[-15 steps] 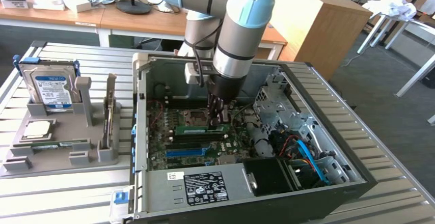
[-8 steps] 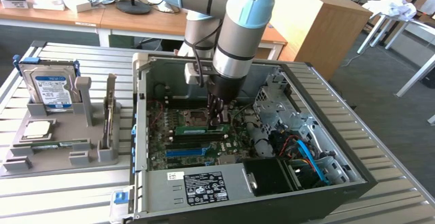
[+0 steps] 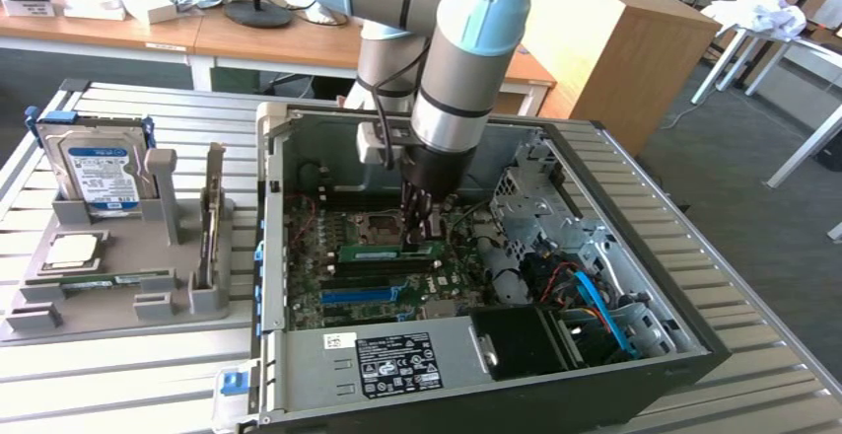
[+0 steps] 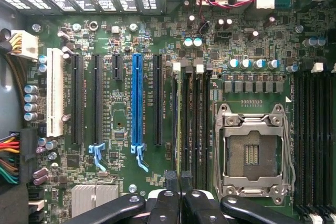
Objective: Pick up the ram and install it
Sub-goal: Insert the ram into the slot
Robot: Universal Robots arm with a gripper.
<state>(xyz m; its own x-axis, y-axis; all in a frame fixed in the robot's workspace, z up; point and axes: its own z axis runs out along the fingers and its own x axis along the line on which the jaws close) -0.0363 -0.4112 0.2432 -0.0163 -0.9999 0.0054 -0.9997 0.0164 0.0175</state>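
The ram (image 3: 389,253) is a thin green stick with a white label, standing on edge along a memory slot of the motherboard (image 3: 345,286) inside the open computer case (image 3: 394,360). My gripper (image 3: 427,241) reaches straight down into the case and is shut on the end of the ram nearest the exterior view's right. In the wrist view the ram (image 4: 178,124) appears edge-on as a thin line running away from my gripper (image 4: 180,178), between black memory slots. The black fingertips (image 4: 169,179) sit pressed together over it.
An empty processor socket (image 4: 252,153) lies beside the memory slots, and a blue expansion slot (image 4: 137,100) on the other side. Cables (image 3: 593,296) and a drive cage crowd the case's right. A grey holder (image 3: 118,301) on the left carries a hard drive (image 3: 95,173) and a processor chip (image 3: 73,250).
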